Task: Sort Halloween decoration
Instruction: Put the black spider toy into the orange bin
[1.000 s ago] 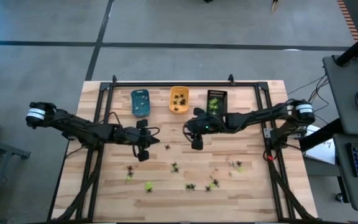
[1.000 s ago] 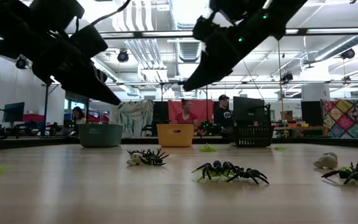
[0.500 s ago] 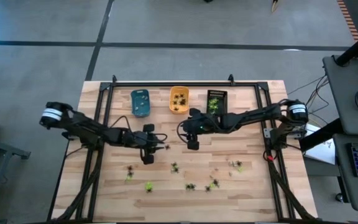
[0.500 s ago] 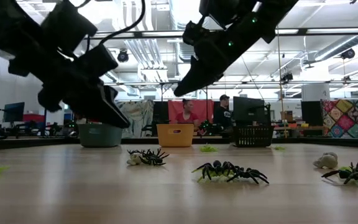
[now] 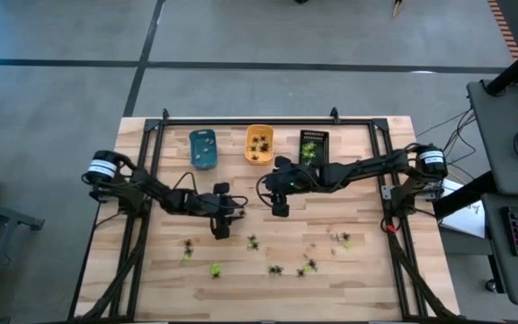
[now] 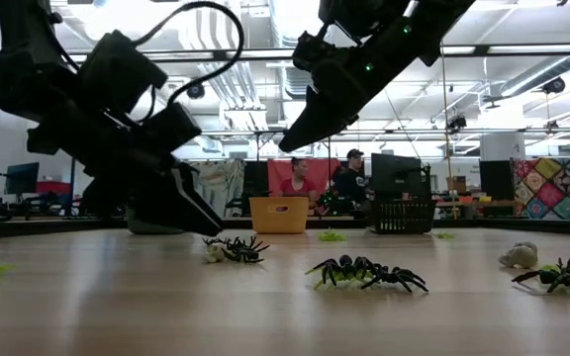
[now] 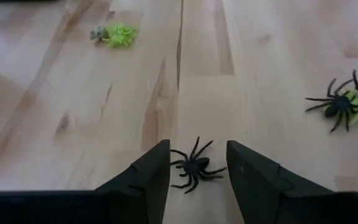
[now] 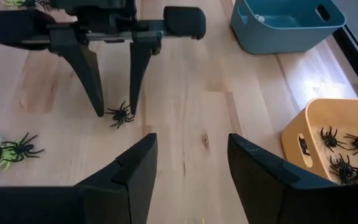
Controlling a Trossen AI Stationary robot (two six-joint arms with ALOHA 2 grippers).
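Nearest you in the low view, a black spider over a yellow-green one (image 6: 366, 272) lies at lower centre on the wooden table (image 6: 117, 316), with another pair at the right edge (image 6: 565, 275). Just behind, left of centre, your left gripper (image 7: 196, 167) is down at the tabletop, fingers released and spread to either side of a single black spider (image 7: 193, 167), which lies loose between them. In the high view that spot sits at centre-left (image 5: 222, 229), and more spiders are scattered along the lower part of the table (image 5: 277, 268). Your right gripper (image 8: 190, 163) hangs above the table near frame centre, also released and carrying nothing. Farthest back, along the upper edge, stand the blue tray (image 5: 202, 148), the orange tray (image 5: 259, 144) with black spiders inside, and the black tray (image 5: 312, 148) with yellow-green ones.
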